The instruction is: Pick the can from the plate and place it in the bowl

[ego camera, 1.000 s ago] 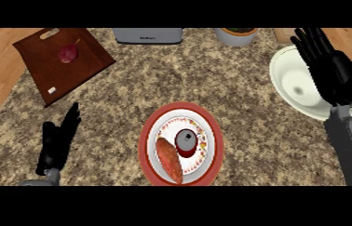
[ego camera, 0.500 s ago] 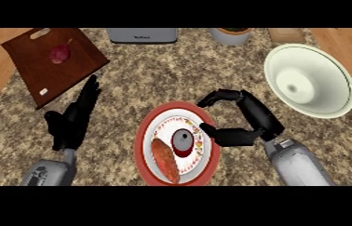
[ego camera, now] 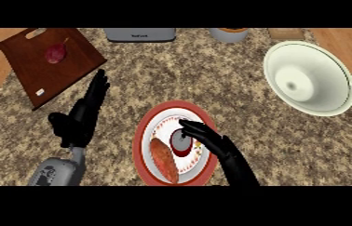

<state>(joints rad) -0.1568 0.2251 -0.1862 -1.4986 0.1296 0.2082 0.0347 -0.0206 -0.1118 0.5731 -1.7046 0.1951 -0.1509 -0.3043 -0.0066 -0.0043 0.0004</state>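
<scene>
Head view has the can [ego camera: 179, 140] standing upright on the red-rimmed plate [ego camera: 141, 141] at lower centre of the frame; I'd judge it stiff, light and smooth-walled, best taken round its side and not by the lid. The right hand [ego camera: 219, 146] sits at its lower right, fingers [ego camera: 191, 126] half bent about the can's upper right, not closed, holding nothing. The left hand [ego camera: 81, 120] rests open at left.
</scene>
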